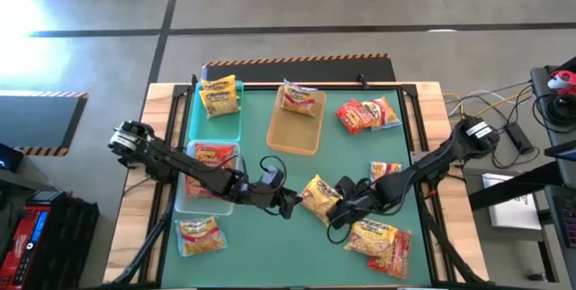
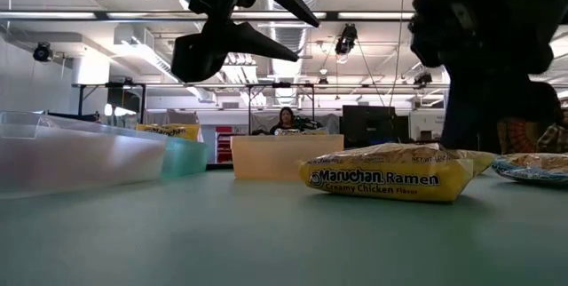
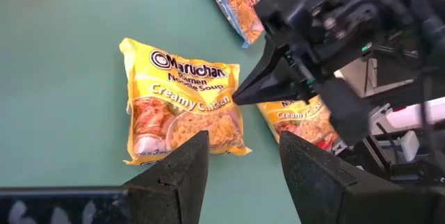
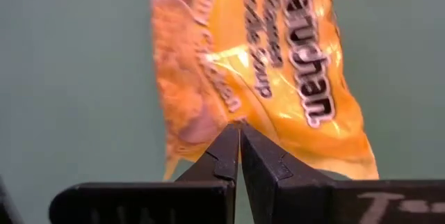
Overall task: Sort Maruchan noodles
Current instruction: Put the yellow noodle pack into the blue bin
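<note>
Right gripper (image 1: 335, 211), fingers closed, pins an edge of the yellow Creamy Chicken packet (image 1: 319, 195) at lower centre of the counter (image 1: 342, 146). Left gripper (image 1: 286, 202) hovers open just beside, empty. Step: picking this packet; next, left closes on it.

Mat (image 1: 270, 182): flat teal-green, on a pale wood table (image 1: 162, 101). Centre packet (image 1: 320, 194): yellow, black "Maruchan" lettering, orange-tan noodle photo (reads Creamy Chicken). Upper-left tray (image 1: 221, 129) teal, yellow packet (image 1: 220, 97) in it. Centre-top tray (image 1: 297, 132) tan, with a yellow-orange packet (image 1: 298, 97). Left tray (image 1: 205, 191) clear, red-and-yellow packet (image 1: 213, 158) inside. Upper-right packets (image 1: 367, 113): red and orange. Both arms black. Floor strips at frame top: black with orange-black hazard striping.
</note>
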Robot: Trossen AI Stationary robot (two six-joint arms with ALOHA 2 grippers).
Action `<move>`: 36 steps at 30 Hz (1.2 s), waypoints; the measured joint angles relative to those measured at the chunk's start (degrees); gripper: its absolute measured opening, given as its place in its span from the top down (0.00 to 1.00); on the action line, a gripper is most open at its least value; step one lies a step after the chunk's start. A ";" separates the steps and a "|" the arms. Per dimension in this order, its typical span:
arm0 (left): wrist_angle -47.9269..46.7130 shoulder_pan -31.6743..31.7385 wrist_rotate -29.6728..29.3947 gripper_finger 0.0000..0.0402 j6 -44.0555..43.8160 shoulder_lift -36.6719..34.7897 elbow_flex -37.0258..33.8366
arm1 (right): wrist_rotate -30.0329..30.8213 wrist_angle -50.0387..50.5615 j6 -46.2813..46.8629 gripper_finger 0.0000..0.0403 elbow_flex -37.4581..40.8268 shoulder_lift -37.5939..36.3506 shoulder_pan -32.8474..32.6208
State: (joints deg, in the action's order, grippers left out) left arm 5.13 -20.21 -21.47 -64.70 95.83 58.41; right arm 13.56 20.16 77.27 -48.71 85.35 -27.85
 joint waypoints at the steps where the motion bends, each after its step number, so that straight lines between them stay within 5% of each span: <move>1: -0.07 0.00 0.00 0.61 0.18 -0.10 0.00 | 0.00 0.00 1.08 0.98 0.02 0.61 -0.32; 7: -0.07 0.00 0.53 0.61 0.97 -0.40 -0.04 | -0.04 -2.46 1.78 0.98 0.00 5.43 -1.47; 14: -0.03 -0.04 1.51 0.61 1.19 -0.63 -0.07 | 0.62 -2.56 -11.08 0.98 -0.23 9.90 -0.18; 24: -0.02 -0.11 2.84 0.61 1.21 -0.72 -0.09 | 21.79 -1.49 -51.21 0.98 0.13 10.22 1.16; 27: -0.04 -0.40 3.02 0.61 1.21 -0.74 -0.09 | 23.74 -1.96 -59.61 0.98 -0.03 9.66 1.82; 36: -0.07 -1.92 3.06 0.61 1.19 -0.74 -0.15 | 12.07 -1.77 -29.07 0.98 -3.47 3.04 1.89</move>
State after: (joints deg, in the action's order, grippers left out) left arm 5.06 -22.13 -18.41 -63.51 95.09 58.26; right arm 25.63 18.39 48.21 -52.18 88.39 -25.96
